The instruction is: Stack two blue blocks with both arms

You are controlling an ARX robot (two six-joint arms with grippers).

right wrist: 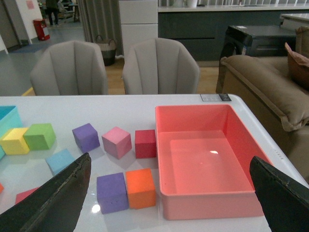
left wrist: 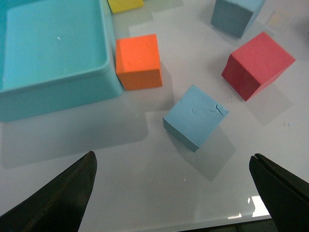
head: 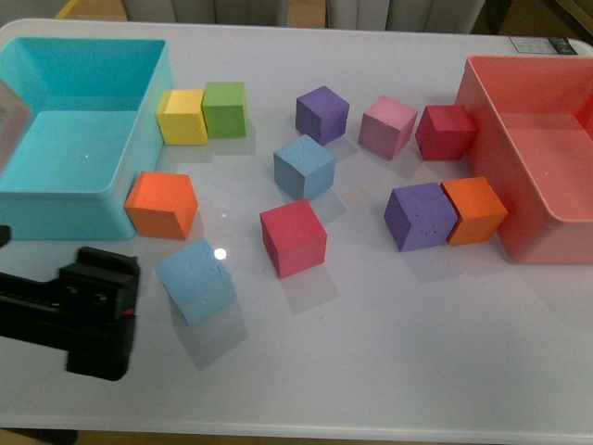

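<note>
the sky blue block [head: 196,280] lies on the white surface [head: 389,371] near its front edge, turned at an angle. it is just to the right of the left arm [head: 93,311], which reaches in from the lower left of the front view. the block touches nothing else. an orange block [head: 162,204] sits just behind it, beside the front corner of the turquoise bin [head: 83,199], and a red block [head: 293,238] sits to its right. the darker blue block [head: 304,167] is further back, near the middle of the surface, behind the red block and apart from it.

in the left wrist view the left fingers [left wrist: 67,198] are spread wide with nothing between them. the sky blue block [left wrist: 195,117] lies on the surface ahead of them, touching neither tip. the orange block [left wrist: 138,60], the bin wall [left wrist: 58,96] and the red block [left wrist: 258,65] lie beyond it.

in the right wrist view the right fingers [right wrist: 53,203] are spread just as wide and hold nothing. they face across the surface toward the pink bin [right wrist: 212,210]. the darker blue block [right wrist: 60,160] lies well apart from them. nearer to them, a purple block [right wrist: 112,192] touches a second orange block [right wrist: 141,187] beside the pink bin.
</note>
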